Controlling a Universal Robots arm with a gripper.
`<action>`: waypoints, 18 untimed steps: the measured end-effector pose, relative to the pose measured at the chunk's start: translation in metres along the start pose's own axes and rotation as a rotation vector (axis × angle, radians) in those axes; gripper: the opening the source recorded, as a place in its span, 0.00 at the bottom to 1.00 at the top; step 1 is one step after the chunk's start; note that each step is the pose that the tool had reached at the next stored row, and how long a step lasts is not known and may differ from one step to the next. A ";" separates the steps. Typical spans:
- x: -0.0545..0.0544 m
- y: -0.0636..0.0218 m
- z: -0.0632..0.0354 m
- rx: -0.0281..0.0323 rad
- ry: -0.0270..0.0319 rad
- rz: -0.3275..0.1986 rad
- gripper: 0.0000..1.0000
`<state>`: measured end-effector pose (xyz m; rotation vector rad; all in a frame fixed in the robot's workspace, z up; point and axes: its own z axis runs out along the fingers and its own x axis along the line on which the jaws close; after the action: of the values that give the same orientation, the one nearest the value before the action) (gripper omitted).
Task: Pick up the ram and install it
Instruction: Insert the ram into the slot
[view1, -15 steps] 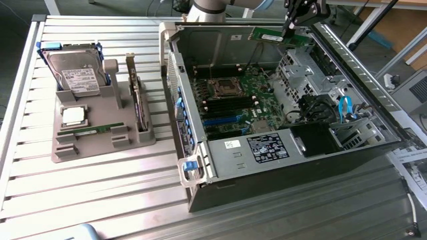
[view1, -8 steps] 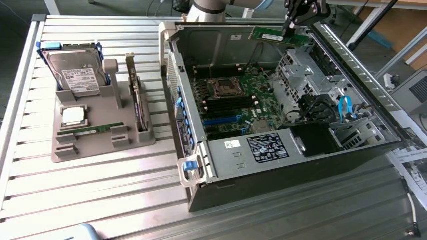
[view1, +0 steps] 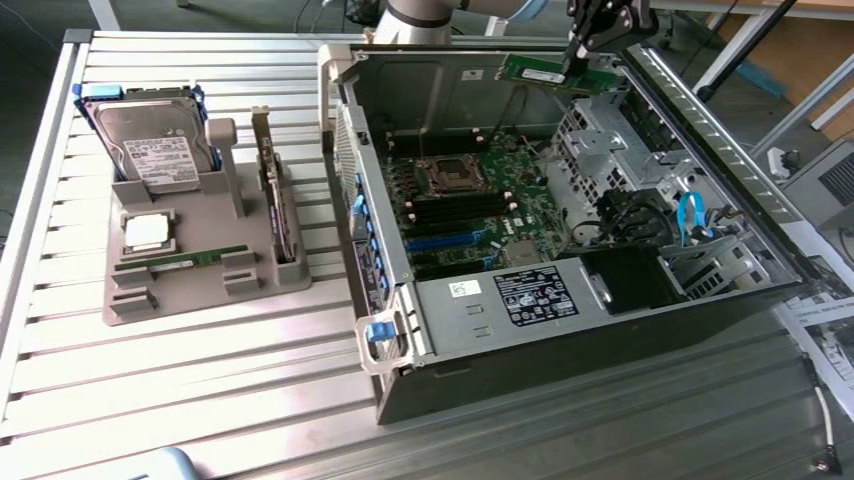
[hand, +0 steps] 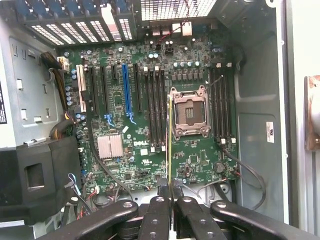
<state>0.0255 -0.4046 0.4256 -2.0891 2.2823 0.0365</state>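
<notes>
The ram (view1: 534, 72), a long, narrow green board, is held in the air, far back toward the exterior view's right.

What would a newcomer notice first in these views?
The open computer case, its green motherboard laid bare, sits in the middle of the exterior view. Over it the gripper is shut on the ram, a narrow green stick hanging above the board. At the exterior view's left, a grey holder carries a hard drive.
</notes>
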 end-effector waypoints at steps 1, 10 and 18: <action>0.000 0.0000 0.0003 0.0000 0.0002 0.000 0.13; 0.000 0.0034 0.0027 0.0000 0.0000 0.000 0.13; 0.001 0.0051 0.0048 0.0000 0.0000 0.000 0.13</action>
<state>0.0204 -0.4047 0.4207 -2.0890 2.2824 0.0366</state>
